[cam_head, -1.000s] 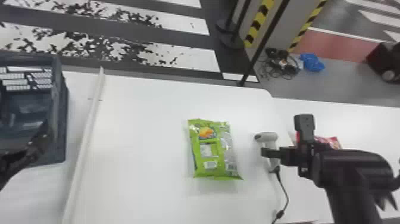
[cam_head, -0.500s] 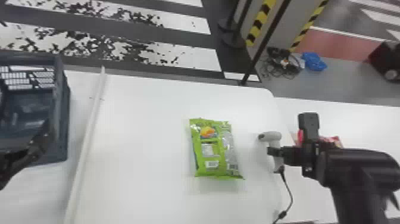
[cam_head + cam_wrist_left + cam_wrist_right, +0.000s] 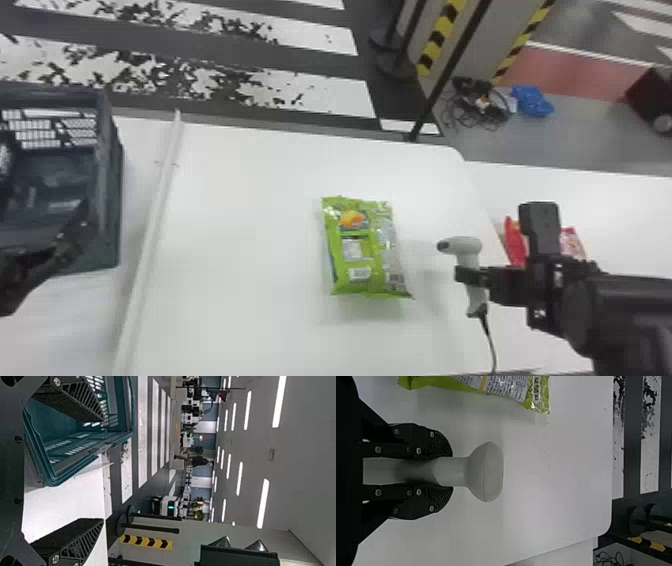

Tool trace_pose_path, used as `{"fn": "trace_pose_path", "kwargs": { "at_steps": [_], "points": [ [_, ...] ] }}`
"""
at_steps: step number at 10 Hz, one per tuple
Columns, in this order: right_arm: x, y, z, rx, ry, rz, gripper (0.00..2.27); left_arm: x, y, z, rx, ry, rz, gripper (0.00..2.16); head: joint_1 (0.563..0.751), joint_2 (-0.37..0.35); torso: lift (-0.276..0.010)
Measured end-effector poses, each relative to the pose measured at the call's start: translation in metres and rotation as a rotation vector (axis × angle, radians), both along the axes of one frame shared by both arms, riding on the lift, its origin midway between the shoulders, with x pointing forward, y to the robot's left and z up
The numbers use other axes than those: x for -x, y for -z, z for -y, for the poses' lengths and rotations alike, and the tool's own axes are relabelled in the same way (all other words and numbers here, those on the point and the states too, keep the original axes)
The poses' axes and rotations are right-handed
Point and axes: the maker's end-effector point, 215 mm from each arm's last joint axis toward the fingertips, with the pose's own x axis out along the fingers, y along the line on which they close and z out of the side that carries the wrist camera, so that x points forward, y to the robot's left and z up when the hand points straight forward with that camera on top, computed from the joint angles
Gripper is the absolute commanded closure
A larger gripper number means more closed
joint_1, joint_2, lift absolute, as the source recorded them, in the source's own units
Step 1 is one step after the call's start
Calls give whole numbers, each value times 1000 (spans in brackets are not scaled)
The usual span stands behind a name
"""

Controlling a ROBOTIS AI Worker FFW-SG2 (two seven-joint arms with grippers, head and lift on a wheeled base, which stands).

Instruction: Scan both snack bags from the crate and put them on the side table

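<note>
Green bag (image 3: 367, 250) lies flat on the table (image 3: 250, 225), between the crate (image 3: 111, 200) and the scanner (image 3: 467, 250), with white panels facing up. The right gripper (image 3: 443, 471) has its fingers clasped around the scanner's handle; the left gripper (image 3: 101, 470), at the crate, has its fingers spread wide with nothing between them.

Scanning the green bag looks to be the step in hand. The red bag (image 3: 515, 242) is on the side table (image 3: 625, 210) — probably the one already dealt with. Next, the scanner's nose needs to meet the barcode squarely, then the green bag must go across to join the red.

The right wrist view shows both fingers pressed to opposite sides of the handle; the head view adds the cord (image 3: 489, 340) and the red bag — partly behind the right gripper.
</note>
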Motion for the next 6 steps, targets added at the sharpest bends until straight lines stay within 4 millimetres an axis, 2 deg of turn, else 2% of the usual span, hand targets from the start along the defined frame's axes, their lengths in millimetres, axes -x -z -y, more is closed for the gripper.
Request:
{"fn": "trace_pose_path", "kwargs": {
  "at_steps": [3,6],
  "points": [
    [45,-12,-41,-74,-11,-73,2246,0,1,0,1,-1,-2,100,695,-204,-87],
    [47,-25,-82,-135,-79,-49,2246,0,4,0,2,-3,-6,100,695,-145,-87]
  ]
}}
